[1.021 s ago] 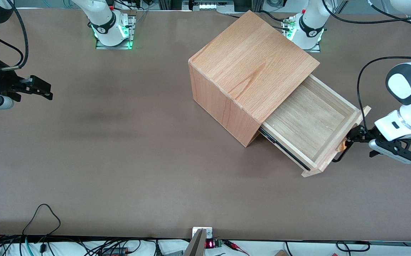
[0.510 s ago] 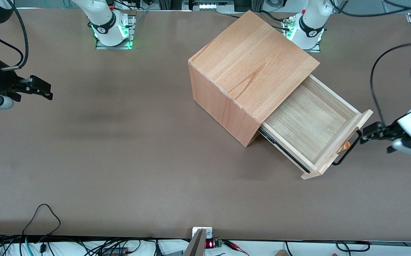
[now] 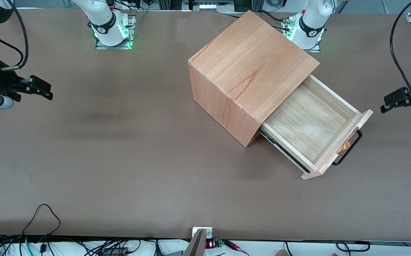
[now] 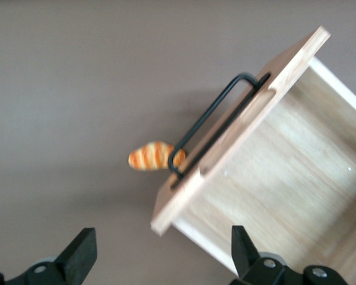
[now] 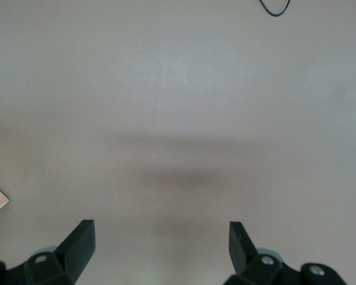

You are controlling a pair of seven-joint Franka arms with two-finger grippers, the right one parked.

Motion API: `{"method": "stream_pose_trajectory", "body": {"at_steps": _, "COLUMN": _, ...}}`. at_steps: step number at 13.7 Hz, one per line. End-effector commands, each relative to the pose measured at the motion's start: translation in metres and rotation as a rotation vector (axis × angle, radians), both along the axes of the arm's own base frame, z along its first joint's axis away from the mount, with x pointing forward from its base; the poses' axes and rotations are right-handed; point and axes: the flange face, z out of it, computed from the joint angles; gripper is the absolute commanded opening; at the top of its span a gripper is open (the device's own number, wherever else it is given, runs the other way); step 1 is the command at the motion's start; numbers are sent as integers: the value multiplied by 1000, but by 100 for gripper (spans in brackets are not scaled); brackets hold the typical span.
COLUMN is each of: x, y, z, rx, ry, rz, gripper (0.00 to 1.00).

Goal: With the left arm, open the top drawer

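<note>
Beech wood catches the eye first: the top drawer (image 3: pixel 312 124) stands pulled well out of the cabinet (image 3: pixel 248 71), its pale inside bare and open to the room, its flat front pointing toward the working arm's end of the worktop (image 3: pixel 120 160). The cabinet sits turned at an angle near the edge where the arm bases are bolted down, with the drawer reaching out from it toward the corner nearer the front camera. A second ago the pincer (image 3: pixel 401 99) was right at the thin black wire handle (image 3: pixel 349 149); half a second ago it had let go and hung just beside it; now it has drawn clear and lifted off toward the worktop's end, well apart from the drawer front, with most of the left arm out of the front camera's sight. Seen from the wrist, its two black fingers (image 4: pixel 77 255) are spread wide with nothing between them, looking down on the handle and a small orange striped object (image 4: pixel 156 155) that lies beside the handle's end. The drawer has not shifted since the release. To my eye the opening is done, and the arm is only backing away from it
</note>
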Motion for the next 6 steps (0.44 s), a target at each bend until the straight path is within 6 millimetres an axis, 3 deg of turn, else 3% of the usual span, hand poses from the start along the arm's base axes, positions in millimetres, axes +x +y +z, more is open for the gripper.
{"method": "stream_pose_trajectory", "body": {"at_steps": 1, "x": -12, "y": -7, "z": 12, "rx": 45, "ry": 23, "rz": 78, "gripper": 100}}
{"method": "stream_pose_trajectory", "body": {"at_steps": 6, "x": -12, "y": -6, "z": 11, "rx": 45, "ry": 25, "rz": 72, "gripper": 100}}
